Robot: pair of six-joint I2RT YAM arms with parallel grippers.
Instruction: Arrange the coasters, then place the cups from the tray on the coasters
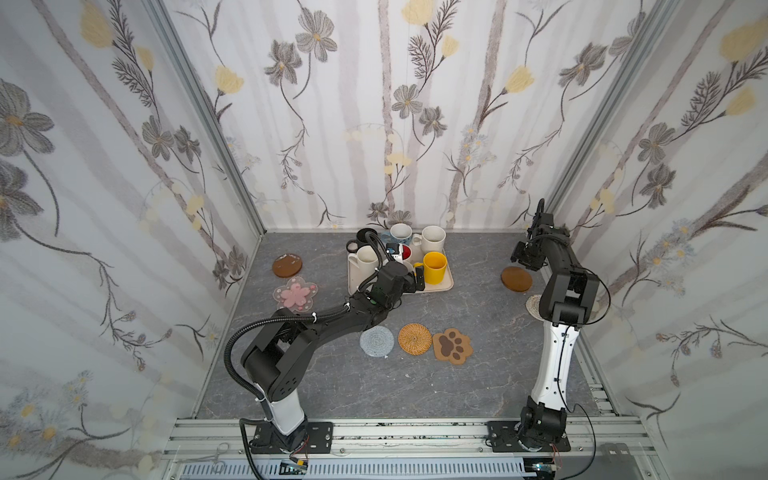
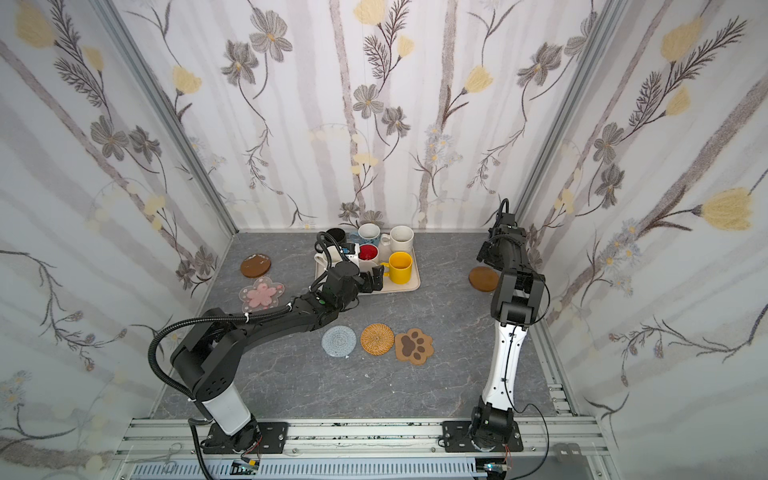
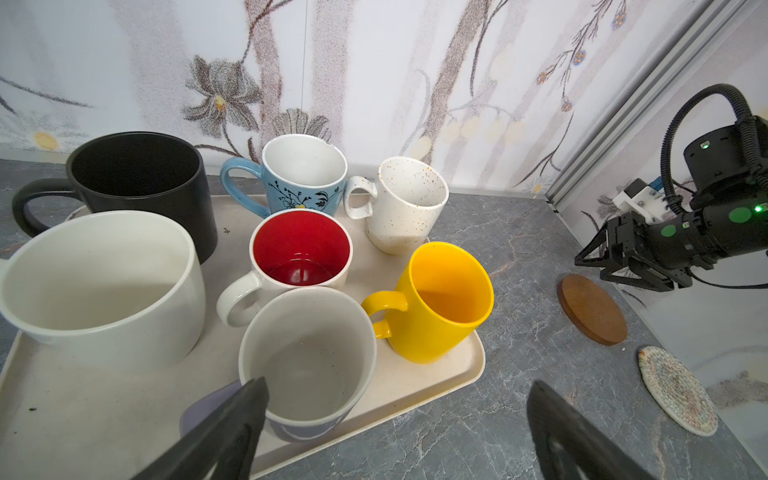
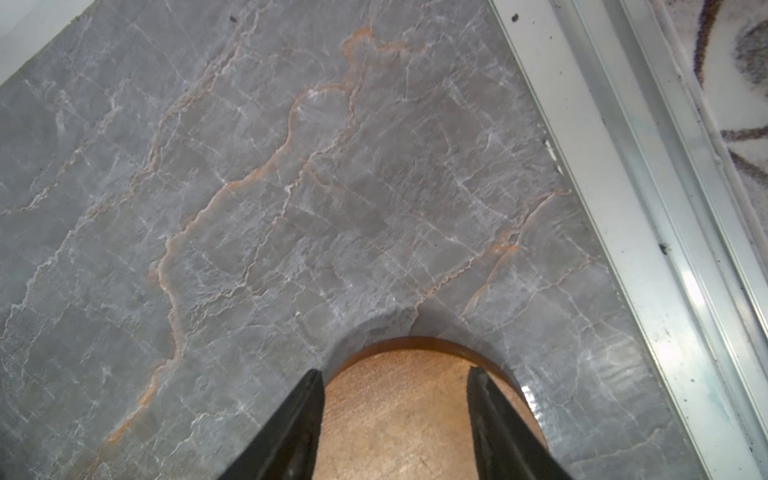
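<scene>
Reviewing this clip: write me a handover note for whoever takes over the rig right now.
Left gripper: open, holding nothing, at the near edge of the tray by the lavender cup.
Right gripper: jaws apart just above the right wooden disc, no grip seen.
Cups: all seven are on the tray.
Flat on the table: left wooden disc and blossom at left; crochet round, rattan round and paw in front; woven round near the right wooden disc.
Done: no cup placed yet.
Left: finish the arranging, then move all seven cups.
</scene>
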